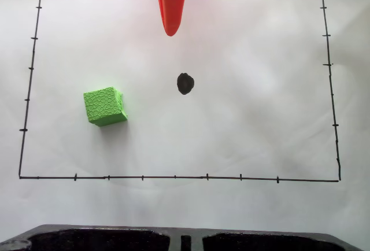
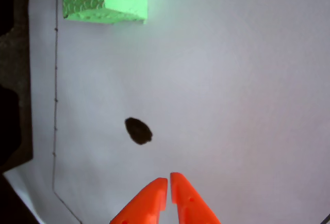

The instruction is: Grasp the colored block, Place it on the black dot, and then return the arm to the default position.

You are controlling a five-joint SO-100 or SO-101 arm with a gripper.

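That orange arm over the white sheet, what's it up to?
Nothing is being handled yet. The orange arm hangs at the top of the drawn rectangle in the fixed view, its gripper empty with the fingers nearly together. The green block sits alone on the paper, left of the black dot it should be placed on.
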